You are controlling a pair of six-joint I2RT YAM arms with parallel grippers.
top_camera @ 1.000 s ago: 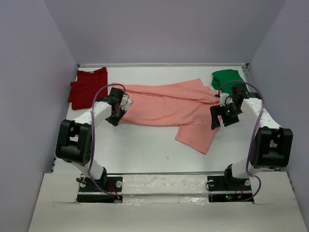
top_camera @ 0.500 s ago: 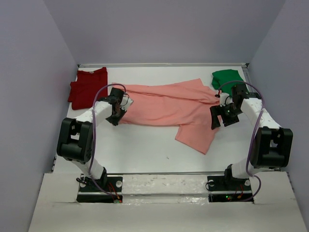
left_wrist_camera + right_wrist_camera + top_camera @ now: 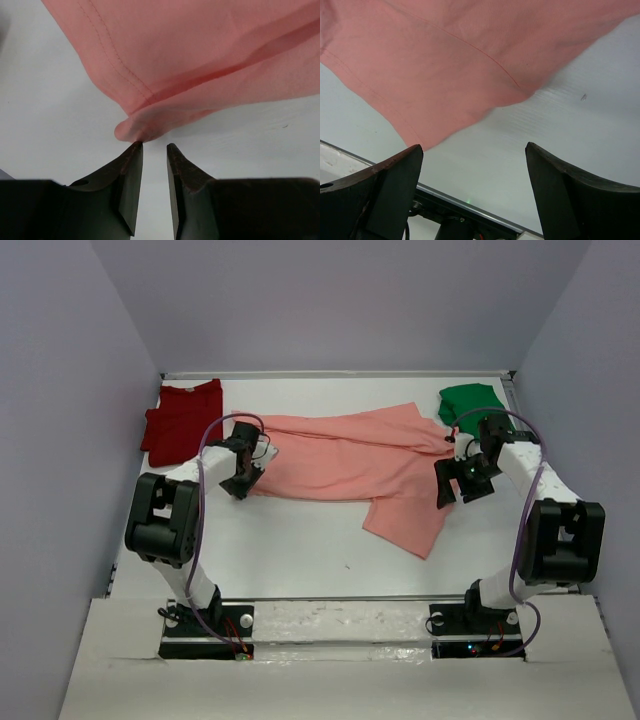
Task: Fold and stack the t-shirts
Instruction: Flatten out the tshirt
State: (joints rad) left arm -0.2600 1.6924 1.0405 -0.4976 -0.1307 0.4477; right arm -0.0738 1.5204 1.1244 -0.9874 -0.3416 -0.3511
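The salmon-pink t-shirt (image 3: 350, 455) lies spread out across the middle of the table, with one flap trailing toward the front right. At its left corner my left gripper (image 3: 241, 480) points down. In the left wrist view this gripper (image 3: 154, 144) is open by a narrow gap with nothing in it, and the shirt's rolled corner (image 3: 131, 129) lies just past the left fingertip. My right gripper (image 3: 455, 483) hovers wide open at the shirt's right edge. The right wrist view shows only bare table between its fingers (image 3: 473, 146). The dark red t-shirt (image 3: 182, 418) lies back left, the green t-shirt (image 3: 468, 402) back right.
The white table (image 3: 300, 550) is walled in by pale walls on the left, right and back. Its front metal rail (image 3: 470, 210) shows below the right gripper. Both arm bases sit at the near edge.
The left arm's elbow has shifted a little to the right, and its jaws have parted slightly. The right arm and the shirts have not moved.
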